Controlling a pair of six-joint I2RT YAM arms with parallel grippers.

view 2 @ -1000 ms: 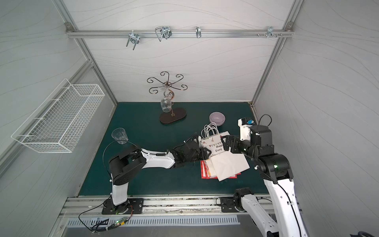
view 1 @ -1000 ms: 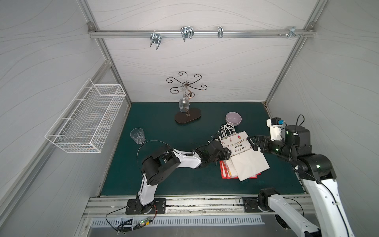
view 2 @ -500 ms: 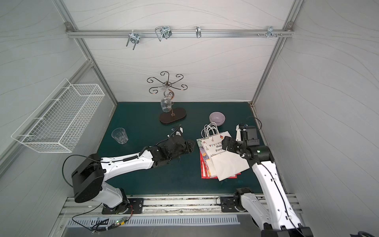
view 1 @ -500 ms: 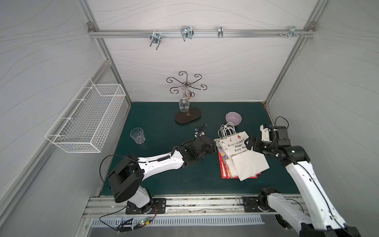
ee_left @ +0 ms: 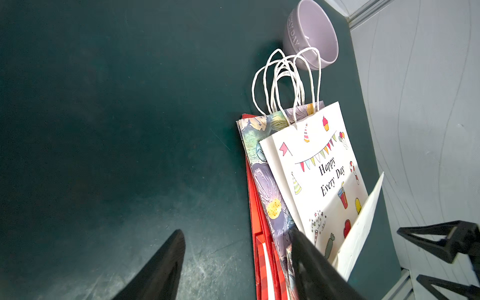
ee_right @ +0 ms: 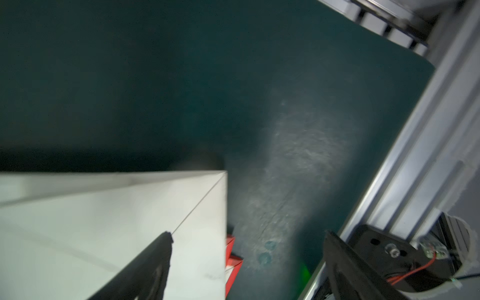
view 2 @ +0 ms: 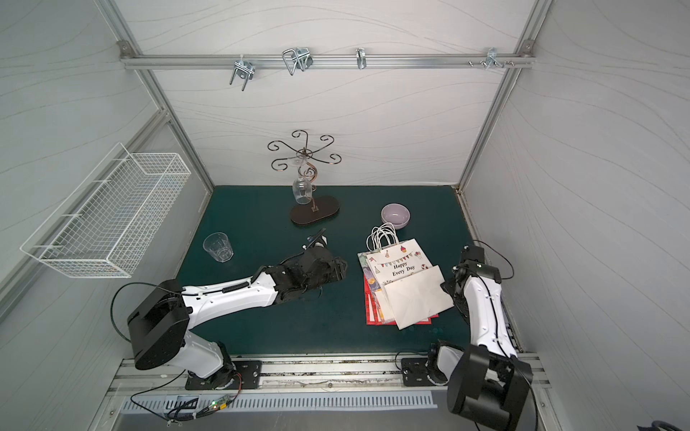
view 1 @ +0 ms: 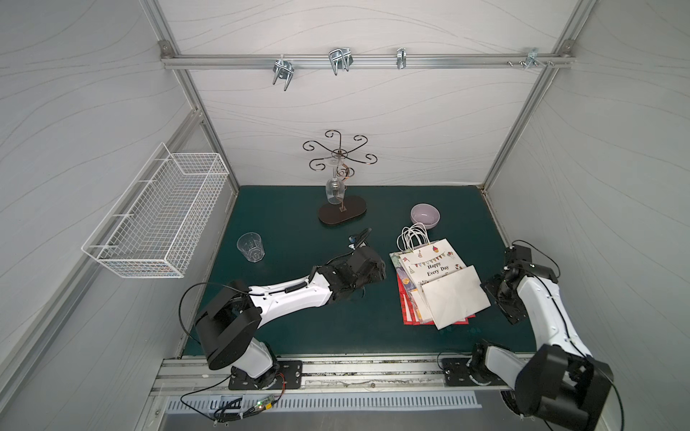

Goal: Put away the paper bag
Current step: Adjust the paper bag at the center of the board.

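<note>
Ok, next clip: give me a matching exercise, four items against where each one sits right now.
1. wine glass
2. tumbler
3. lilac bowl
4. Happy Every Day bag

A. lying flat on the other bags
B. hanging upside down from the scroll rack
C. upright, alone on the green mat
D. just behind the bags' handle end

Pairs: 1-B, 2-C, 3-D, 4-A

Both top views look down from high in front — both wrist views sit close over the paper bags (ee_left: 319, 168).
</note>
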